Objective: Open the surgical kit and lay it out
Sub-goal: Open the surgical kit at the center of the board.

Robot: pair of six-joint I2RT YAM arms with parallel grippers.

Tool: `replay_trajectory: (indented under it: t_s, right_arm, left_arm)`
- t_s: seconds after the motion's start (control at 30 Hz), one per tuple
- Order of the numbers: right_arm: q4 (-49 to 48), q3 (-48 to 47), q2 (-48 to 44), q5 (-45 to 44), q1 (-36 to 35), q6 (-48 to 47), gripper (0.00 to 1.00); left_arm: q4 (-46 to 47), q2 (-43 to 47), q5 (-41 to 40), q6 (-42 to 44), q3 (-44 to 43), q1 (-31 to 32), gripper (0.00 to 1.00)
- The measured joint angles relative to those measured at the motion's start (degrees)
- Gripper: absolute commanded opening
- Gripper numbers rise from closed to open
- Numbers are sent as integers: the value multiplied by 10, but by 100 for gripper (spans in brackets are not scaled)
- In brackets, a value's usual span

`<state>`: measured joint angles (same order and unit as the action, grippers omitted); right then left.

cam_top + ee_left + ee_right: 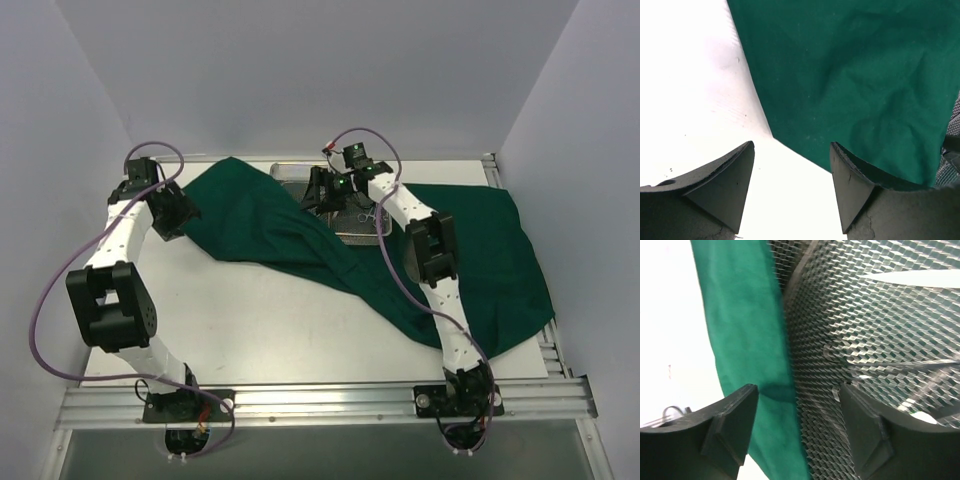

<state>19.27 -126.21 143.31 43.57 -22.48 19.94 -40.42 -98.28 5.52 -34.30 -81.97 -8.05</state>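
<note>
The dark green cloth wrap (290, 235) lies opened out across the table, from back left to front right. On it at the back stands the silver wire-mesh tray (292, 169) with slim steel instruments (366, 214) inside. My right gripper (321, 197) is at the tray's left wall. In the right wrist view it (799, 388) stands open astride that mesh wall (807, 410), one finger over the cloth (740, 315) and one inside by an instrument (900, 365). My left gripper (180, 215) is open and empty (791, 145) over bare table at the cloth's left edge (850, 75).
White walls close in the table on the left, back and right. A metal rail (320, 400) runs along the near edge with both arm bases. Purple cables (45, 290) loop beside the left arm. Bare white table (250, 320) lies in front of the cloth.
</note>
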Motion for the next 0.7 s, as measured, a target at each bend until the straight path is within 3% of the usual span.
replay_trajectory:
  t_s: [0.13, 0.23, 0.4, 0.7]
  right_arm:
    - [-31, 0, 1, 27, -14, 24, 59]
    - [-57, 0, 1, 45, -32, 43, 49]
    - [-68, 0, 1, 57, -61, 56, 18]
    - [-44, -6, -6, 36, -104, 39, 9]
  left_arm:
    - [-5, 17, -2, 0, 15, 0, 71]
    - [-8, 29, -4, 0, 19, 0, 71]
    - [-9, 47, -8, 0, 29, 0, 71]
    - [-16, 77, -34, 0, 32, -2, 72]
